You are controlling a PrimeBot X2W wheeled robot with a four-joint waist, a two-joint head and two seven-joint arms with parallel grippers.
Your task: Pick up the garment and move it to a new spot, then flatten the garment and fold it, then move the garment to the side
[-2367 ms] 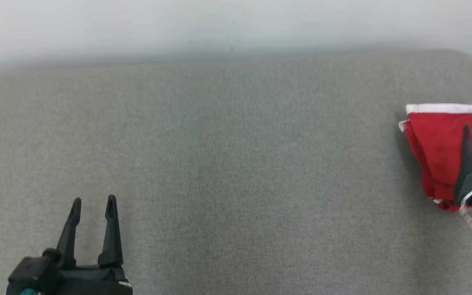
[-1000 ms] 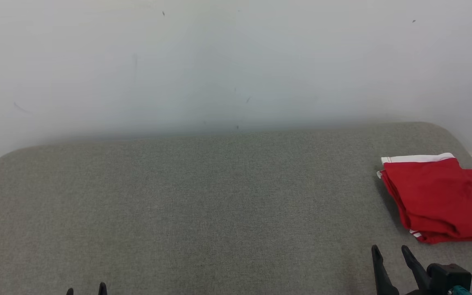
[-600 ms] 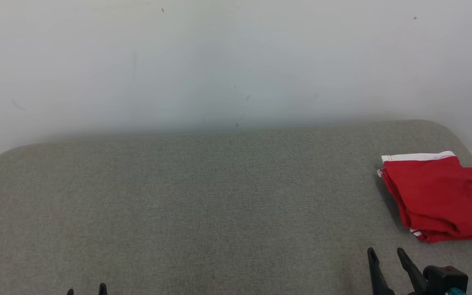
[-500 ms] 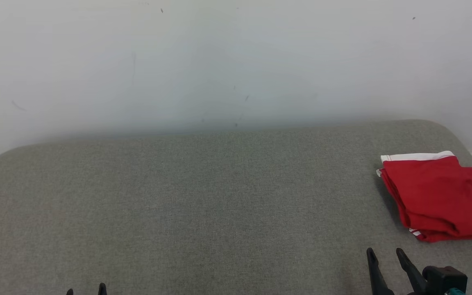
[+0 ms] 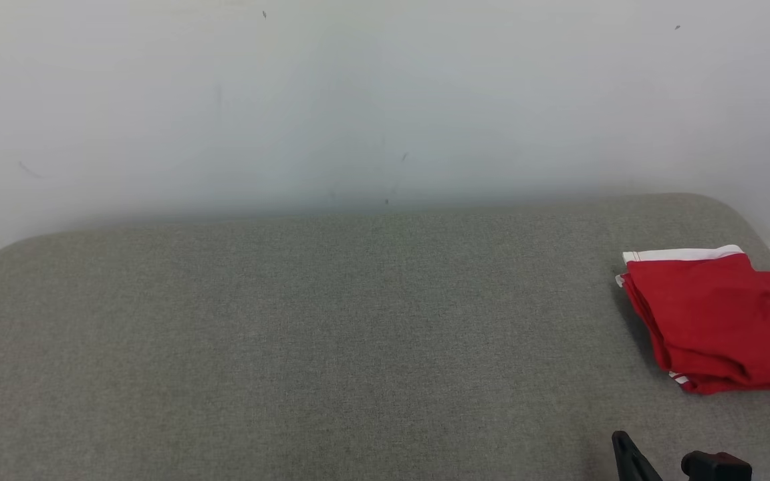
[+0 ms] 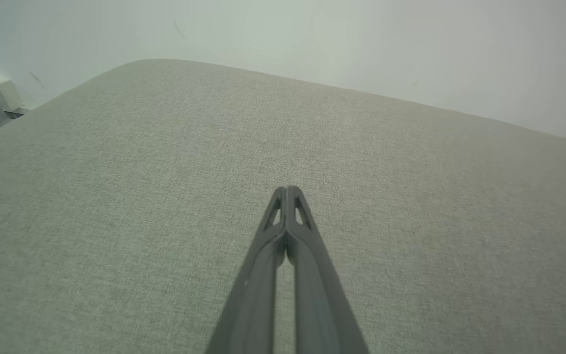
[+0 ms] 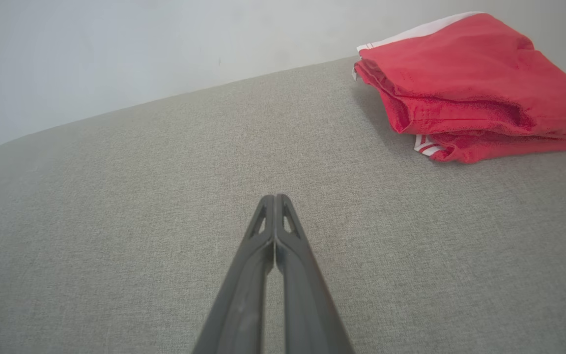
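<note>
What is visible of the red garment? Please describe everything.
The red garment looks like soft, thin cloth, folded into a layered stack, with a white band along its far edge and small white stripes at a near corner. It lies flat at the right side of the grey padded surface. Only the surface touches it; the right gripper is apart from it.

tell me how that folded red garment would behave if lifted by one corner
Probably floppy: the red garment shows soft creases and sagging stacked layers, so it would likely unfold and drape. It looks thin, so probably light. Pushed across the woven grey fabric surface, it might bunch rather than slide whole.
</note>
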